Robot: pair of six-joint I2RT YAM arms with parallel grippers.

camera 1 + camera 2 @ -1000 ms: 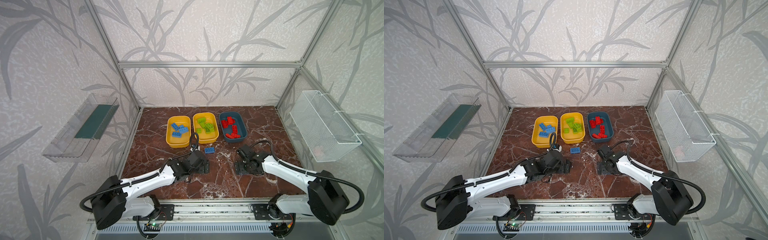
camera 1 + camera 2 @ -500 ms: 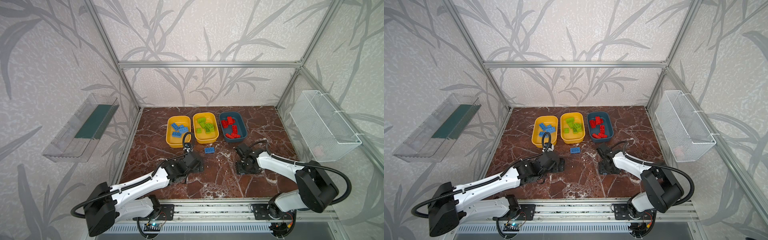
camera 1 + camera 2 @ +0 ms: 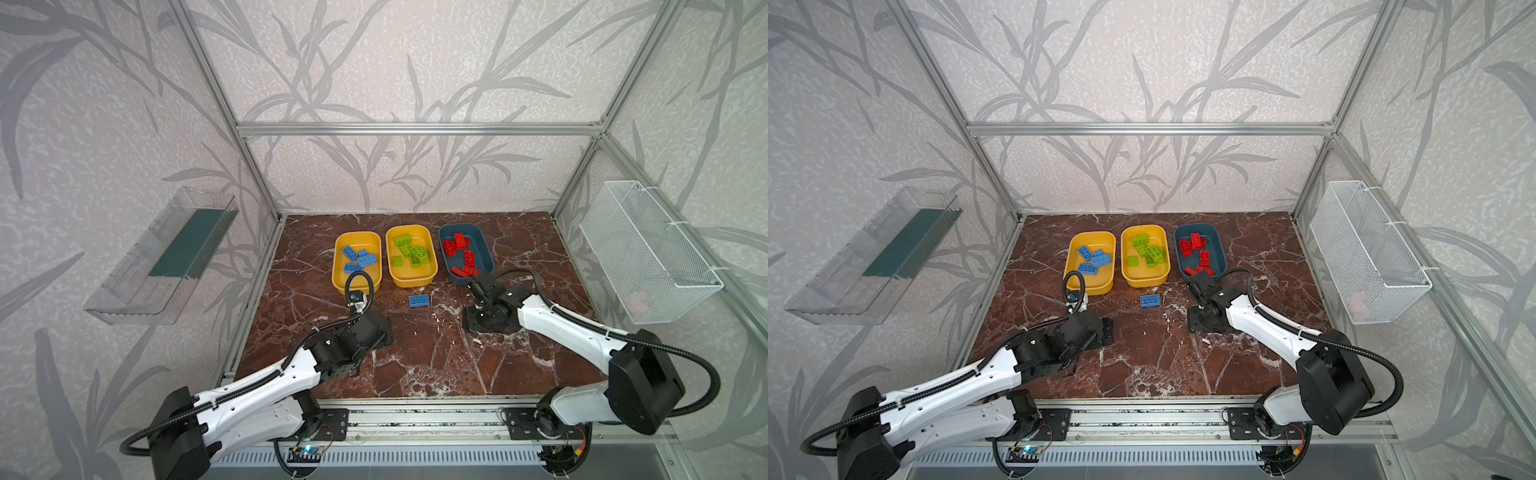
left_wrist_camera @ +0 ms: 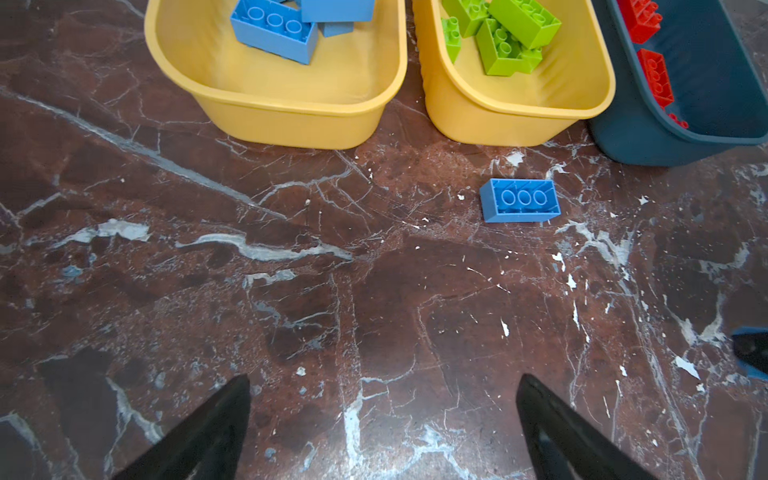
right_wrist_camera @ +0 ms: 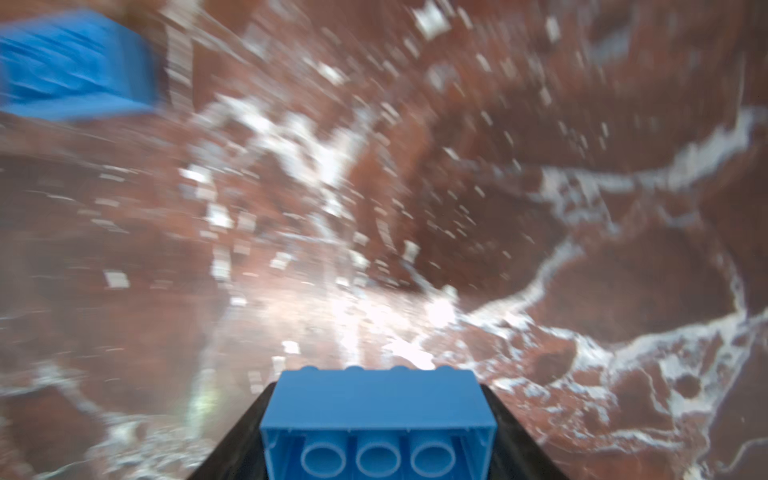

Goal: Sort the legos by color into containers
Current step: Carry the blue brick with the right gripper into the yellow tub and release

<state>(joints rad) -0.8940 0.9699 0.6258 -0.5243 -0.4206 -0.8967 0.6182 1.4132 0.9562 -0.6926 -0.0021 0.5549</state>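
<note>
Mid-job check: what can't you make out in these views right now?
Right wrist view: motion blur everywhere beyond the right gripper and its blue brick; the blue smear is unidentifiable.
Both top views: that grip hides under the arm's wrist.
Left wrist view: the edge cuts off the dark blue tub; its red bricks cannot be counted.
In a top view: pinkish thing in the wire basket, too small, veiled by mesh.
</note>
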